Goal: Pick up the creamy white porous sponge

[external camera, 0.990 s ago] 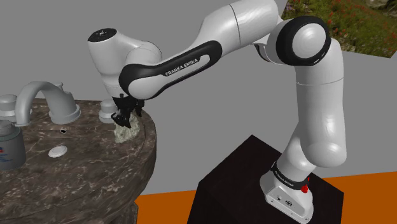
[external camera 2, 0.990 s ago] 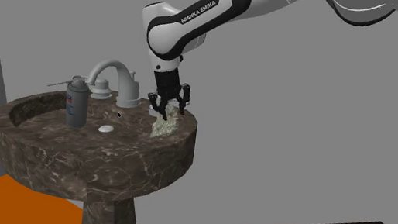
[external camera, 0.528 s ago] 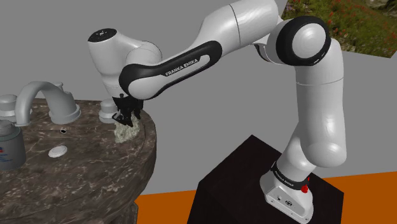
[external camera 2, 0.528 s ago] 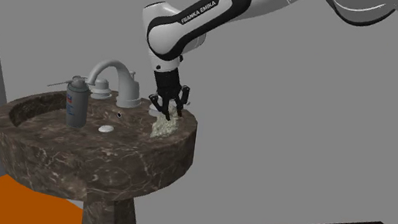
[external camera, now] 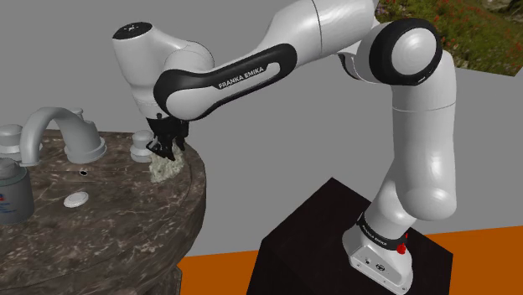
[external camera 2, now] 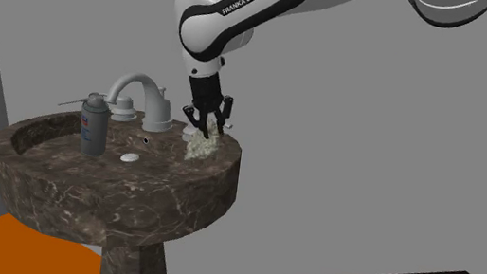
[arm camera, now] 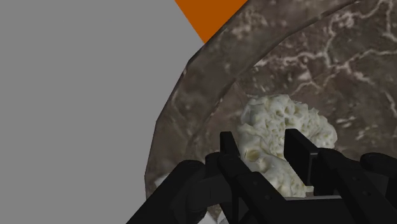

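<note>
Evidently the gripper (arm camera: 264, 151) is holding the sponge (arm camera: 286, 124). Its two black fingers (arm camera: 230, 151) are standing at a middling gap and pressing into the pale, pitted lump from either side, while the bulk of it is bulging out beyond the fingertips. The sponge is looking soft and very light, so it is probably giving under the pads rather than resisting them. A gentle squeeze across its narrower middle is looking like the sensible hold, deep enough that the fingers are sinking a little into the pores. The ragged surface is offering plenty of grip, and there is little danger of slipping or breaking. The real risk is pinching only a loose edge, which could be letting the lump twist or tear free. The sponge is sitting directly under the fingertips and in line with them, its far end lying at or just above the broad rim of the dark marbled sink (arm camera: 186, 105). Whether it is touching the stone I cannot tell. The grey faucet (external camera 2: 157, 111) is standing off to one side of the gripper, near but apart.
</note>
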You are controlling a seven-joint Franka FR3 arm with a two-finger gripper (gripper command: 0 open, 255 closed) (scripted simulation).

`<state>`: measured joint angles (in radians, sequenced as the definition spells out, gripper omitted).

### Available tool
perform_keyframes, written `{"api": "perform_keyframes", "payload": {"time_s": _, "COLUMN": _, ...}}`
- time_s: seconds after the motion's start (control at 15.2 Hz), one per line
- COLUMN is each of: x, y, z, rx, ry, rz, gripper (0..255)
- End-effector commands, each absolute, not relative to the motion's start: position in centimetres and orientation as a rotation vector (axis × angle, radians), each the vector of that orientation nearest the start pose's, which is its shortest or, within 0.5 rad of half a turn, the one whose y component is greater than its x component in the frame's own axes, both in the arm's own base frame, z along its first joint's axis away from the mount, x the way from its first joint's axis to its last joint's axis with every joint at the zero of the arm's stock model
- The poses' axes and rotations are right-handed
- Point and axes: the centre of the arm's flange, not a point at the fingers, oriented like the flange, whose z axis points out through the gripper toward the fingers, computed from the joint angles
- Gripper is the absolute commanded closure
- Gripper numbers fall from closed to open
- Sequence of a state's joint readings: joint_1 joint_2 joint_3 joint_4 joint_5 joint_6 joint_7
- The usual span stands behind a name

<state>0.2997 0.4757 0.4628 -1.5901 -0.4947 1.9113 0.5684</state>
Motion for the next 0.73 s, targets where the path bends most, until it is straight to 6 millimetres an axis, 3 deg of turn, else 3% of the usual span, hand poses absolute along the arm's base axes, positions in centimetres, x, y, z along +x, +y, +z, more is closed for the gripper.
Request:
{"api": "perform_keyframes", "payload": {"time_s": 0.0, "x": 53.2, "y": 40.6, "z": 38.7, "rx": -3.340, "ry": -0.590, "rz": -0.137, "gripper": 255}}
{"api": "perform_keyframes", "payload": {"time_s": 0.53, "x": 53.2, "y": 40.6, "z": 42.9, "rx": -3.340, "ry": -0.590, "rz": -0.137, "gripper": 255}}
{"api": "perform_keyframes", "payload": {"time_s": 0.66, "x": 53.2, "y": 40.6, "z": 43.0, "rx": -3.340, "ry": -0.590, "rz": -0.137, "gripper": 255}}
